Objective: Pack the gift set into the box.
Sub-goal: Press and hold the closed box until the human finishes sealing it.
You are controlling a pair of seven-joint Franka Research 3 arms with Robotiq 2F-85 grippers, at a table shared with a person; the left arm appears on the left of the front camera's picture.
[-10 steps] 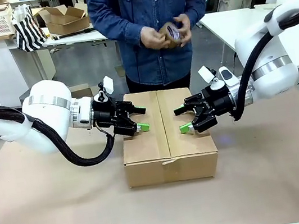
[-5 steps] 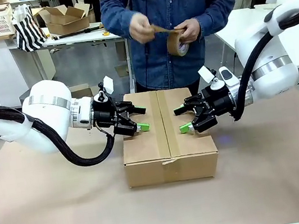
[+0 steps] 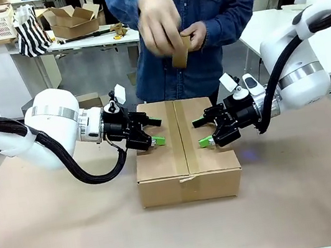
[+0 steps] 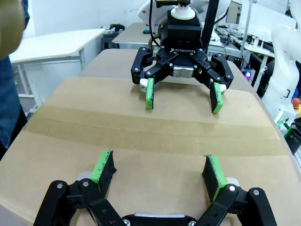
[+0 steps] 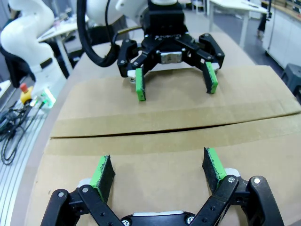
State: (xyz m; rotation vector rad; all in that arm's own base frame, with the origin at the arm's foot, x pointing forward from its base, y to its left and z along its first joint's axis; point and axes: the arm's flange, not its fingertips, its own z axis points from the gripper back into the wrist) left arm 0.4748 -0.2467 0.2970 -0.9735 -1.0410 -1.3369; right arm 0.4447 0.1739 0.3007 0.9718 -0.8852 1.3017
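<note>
Box shut, tape about to go on.

Front view: left hand and right hand rest spread open on the flaps, holding them down on the worktop; beyond both hands, the person's hand pulls tape.
Left wrist view: seam just ahead of the fingers.
Right wrist view: seam slightly gaping. The gift set is presumably inside; sealing likely needs both hands to stay pressed.

1. The box is matt brown corrugated cardboard, with smooth tape along its seam.
2. The tabletop cover looks like matt brown paper.
3. The arm shells are glossy white plastic.
4. The fingers' pads are green blocks with dark gripping faces.
</note>
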